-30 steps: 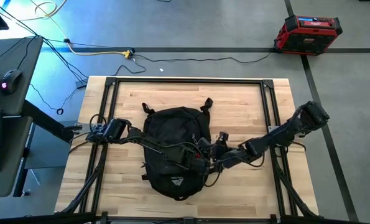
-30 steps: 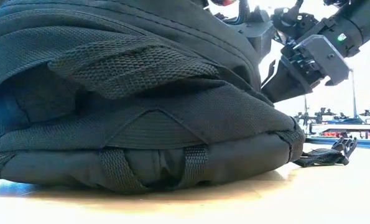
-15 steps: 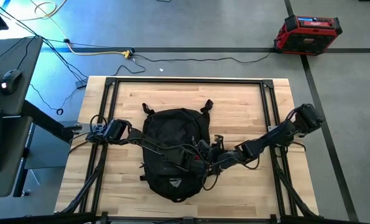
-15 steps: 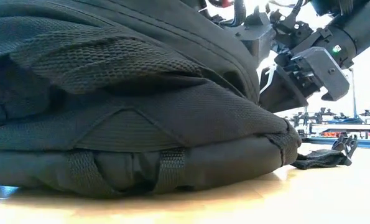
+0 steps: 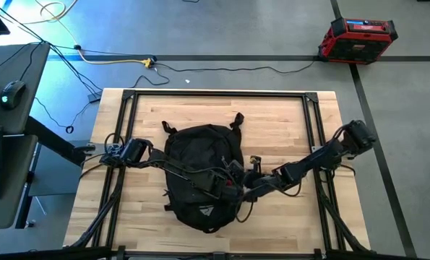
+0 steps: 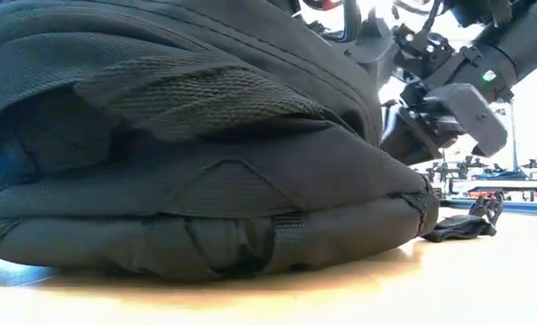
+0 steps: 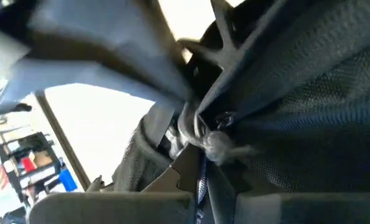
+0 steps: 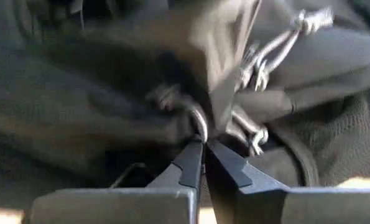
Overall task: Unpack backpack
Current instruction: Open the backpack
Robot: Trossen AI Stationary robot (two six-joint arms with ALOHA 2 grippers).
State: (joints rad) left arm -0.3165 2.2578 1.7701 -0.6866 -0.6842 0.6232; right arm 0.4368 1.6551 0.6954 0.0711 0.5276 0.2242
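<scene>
Right gripper point(image 8: 203, 146) newly shut on zipper pull point(image 8: 197, 121)

Floor: grey concrete point(image 5: 222, 29), dark seams crossing | 1 o'clock: red-black case point(image 5: 357, 39) on floor | 10 o'clock: yellow cable point(image 5: 113, 61) and black cords trailing | 9 o'clock: dark desk point(image 5: 12, 115) with mouse point(image 5: 11, 90) | Centre: light wood tabletop point(image 5: 287, 123), black frame | Light: bright behind, low view.
</scene>
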